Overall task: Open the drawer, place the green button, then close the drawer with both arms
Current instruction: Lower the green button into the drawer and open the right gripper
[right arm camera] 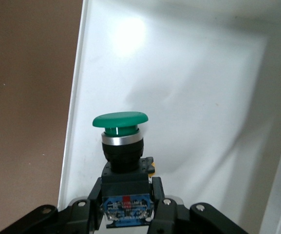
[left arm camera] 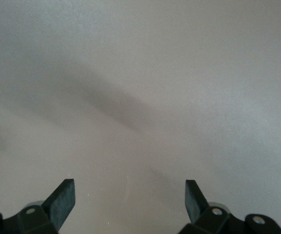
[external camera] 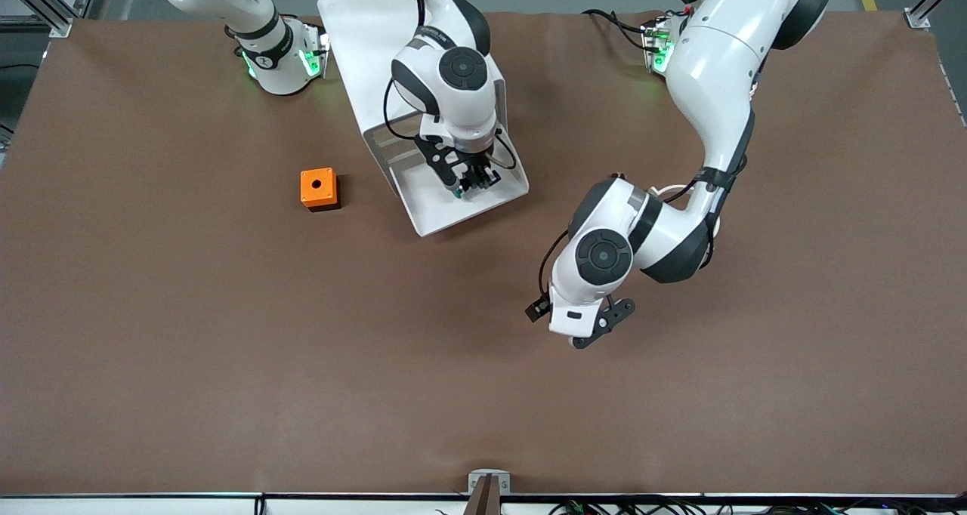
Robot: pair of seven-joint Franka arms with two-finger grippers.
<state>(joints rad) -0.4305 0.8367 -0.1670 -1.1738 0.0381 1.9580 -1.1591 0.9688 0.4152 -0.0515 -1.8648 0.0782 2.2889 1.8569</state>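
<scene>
The white cabinet (external camera: 363, 24) stands near the robots' bases, with its lowest drawer (external camera: 438, 214) pulled out toward the front camera. My right gripper (external camera: 474, 183) hangs over the open drawer, shut on the button. In the right wrist view the button (right arm camera: 121, 141) shows its green cap and black-blue body clamped between the fingers of the right gripper (right arm camera: 125, 195), above the drawer's white floor (right arm camera: 194, 97). My left gripper (external camera: 600, 326) waits over bare table nearer the front camera. The left wrist view shows this gripper (left arm camera: 129, 195) open, with nothing between its fingers.
An orange box with a hole (external camera: 319, 189) sits on the brown table (external camera: 227, 349), beside the drawer toward the right arm's end. The right arm's forearm covers part of the cabinet top.
</scene>
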